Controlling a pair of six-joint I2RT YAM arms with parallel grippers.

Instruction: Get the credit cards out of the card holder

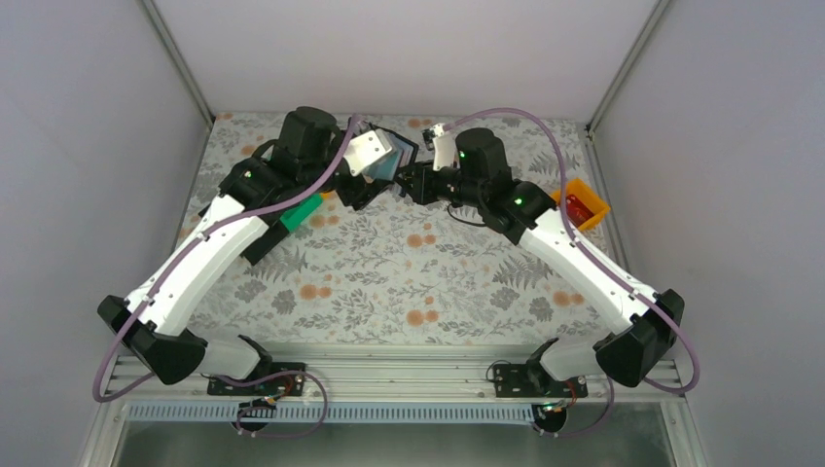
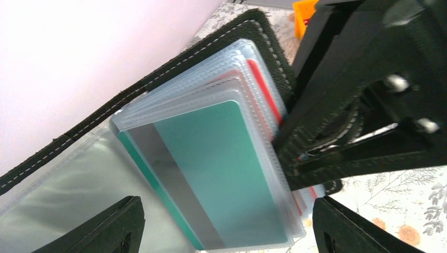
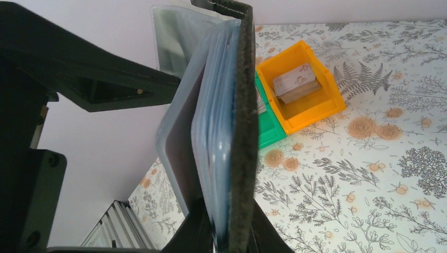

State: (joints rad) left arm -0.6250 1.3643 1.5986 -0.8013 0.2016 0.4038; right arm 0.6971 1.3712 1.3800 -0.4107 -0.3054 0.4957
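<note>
Teal credit card (image 2: 221,174), foremost in the card holder (image 2: 158,79) pinched by the right tool (image 3: 227,240), wants the spread left tool (image 2: 226,234) closing squarely on its near edge, then pulling straight.

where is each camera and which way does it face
top: above and behind the arms, looking down on the table; both arms show whole.
left wrist: on the left arm, facing the open holder's sleeves; left fingers at the bottom corners.
right wrist: on the right arm, facing the holder's edge; right fingers clamp it.
shared: all three show the holder.
</note>
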